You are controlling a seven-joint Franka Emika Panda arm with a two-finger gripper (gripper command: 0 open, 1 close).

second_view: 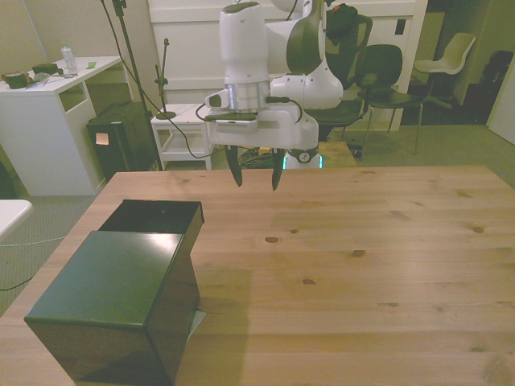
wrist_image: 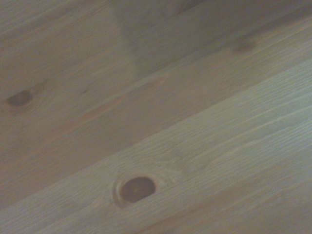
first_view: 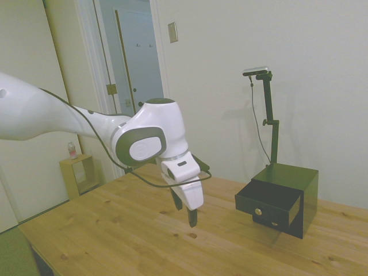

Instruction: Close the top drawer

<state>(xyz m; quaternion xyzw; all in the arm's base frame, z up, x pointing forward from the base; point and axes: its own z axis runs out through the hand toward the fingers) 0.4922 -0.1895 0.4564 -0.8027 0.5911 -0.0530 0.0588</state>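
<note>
While pulled out, top drawer (first_view: 268,204) faces fingers (second_view: 234,173)

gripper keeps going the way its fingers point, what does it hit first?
The bare wooden table. The gripper points straight down, open and empty, and the wrist view shows only wood grain below. The top drawer stands off to the side, out of that line.

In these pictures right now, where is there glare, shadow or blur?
Front view: pale glare on the cabinet top. Side view: sharp, with soft shadows on the wall behind the cabinet. Wrist view: slightly soft; the table shows a broad shadow and a dark knot.
</note>
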